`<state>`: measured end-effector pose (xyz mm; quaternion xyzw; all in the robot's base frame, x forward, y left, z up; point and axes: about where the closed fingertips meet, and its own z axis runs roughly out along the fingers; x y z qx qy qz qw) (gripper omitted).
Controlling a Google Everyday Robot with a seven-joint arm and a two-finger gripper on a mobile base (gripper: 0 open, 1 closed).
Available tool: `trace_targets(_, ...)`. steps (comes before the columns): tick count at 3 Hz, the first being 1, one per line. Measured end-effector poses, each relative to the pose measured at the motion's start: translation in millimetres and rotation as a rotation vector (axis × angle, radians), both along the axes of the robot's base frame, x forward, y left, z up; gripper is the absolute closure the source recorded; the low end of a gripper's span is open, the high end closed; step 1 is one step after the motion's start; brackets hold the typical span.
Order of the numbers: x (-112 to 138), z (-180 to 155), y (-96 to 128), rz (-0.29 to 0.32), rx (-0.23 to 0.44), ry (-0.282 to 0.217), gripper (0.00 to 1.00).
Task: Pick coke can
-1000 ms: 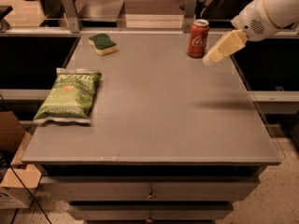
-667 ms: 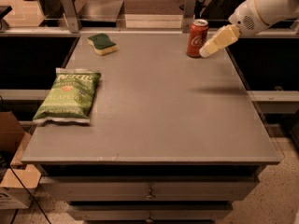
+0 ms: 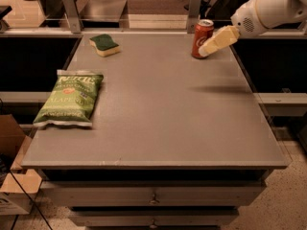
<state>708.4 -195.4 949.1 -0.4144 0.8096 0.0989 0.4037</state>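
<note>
The coke can (image 3: 201,36), red with a silver top, stands upright at the far right of the grey table (image 3: 158,104). My gripper (image 3: 209,47) comes in from the upper right on a white arm. Its cream-coloured fingers (image 3: 219,40) reach the can's right side and overlap its lower edge in the camera view. Whether they touch the can does not show.
A green chip bag (image 3: 69,98) lies flat at the table's left side. A green and yellow sponge (image 3: 104,45) lies at the far left. Metal posts and a rail run along the back edge. Drawers sit below the front edge.
My gripper has moved left toward the can, from beside it to overlapping its right side. The can, bag and sponge have not moved.
</note>
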Motion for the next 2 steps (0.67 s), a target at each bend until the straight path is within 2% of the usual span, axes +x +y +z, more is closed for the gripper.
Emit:
trace_targets(1,36.9,-4.1,24.2,-0.046,0.128,-0.079,0.0)
trace_targets(2,68.7,-15.0,37.9,-0.096,0.228,-0.113,0.0)
